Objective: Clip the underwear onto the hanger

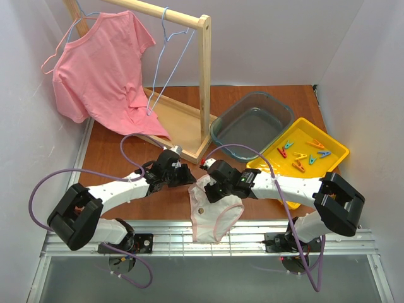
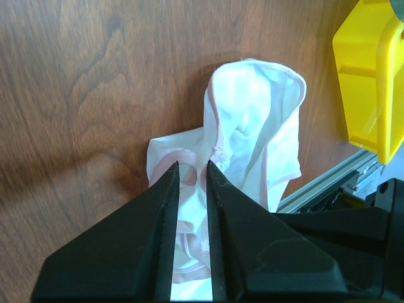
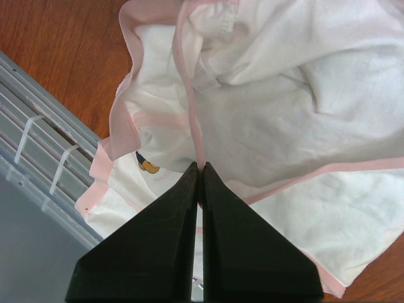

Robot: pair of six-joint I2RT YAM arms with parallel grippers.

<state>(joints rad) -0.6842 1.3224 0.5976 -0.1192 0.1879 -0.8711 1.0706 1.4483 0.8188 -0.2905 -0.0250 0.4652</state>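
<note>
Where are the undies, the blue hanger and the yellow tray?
Underwear [image 1: 211, 218]: top external view, on the white fabric below the right arm.
Hanger [image 1: 158, 74]: top external view, on its long left wire.
Yellow tray [image 1: 306, 131]: top external view, on a bare part of its floor.

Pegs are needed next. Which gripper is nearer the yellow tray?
Right. The right gripper, pinching the underwear, sits left of the yellow tray; the left gripper lies farther left.

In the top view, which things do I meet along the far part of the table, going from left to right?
T-shirt → hanger → basin → tray
</note>
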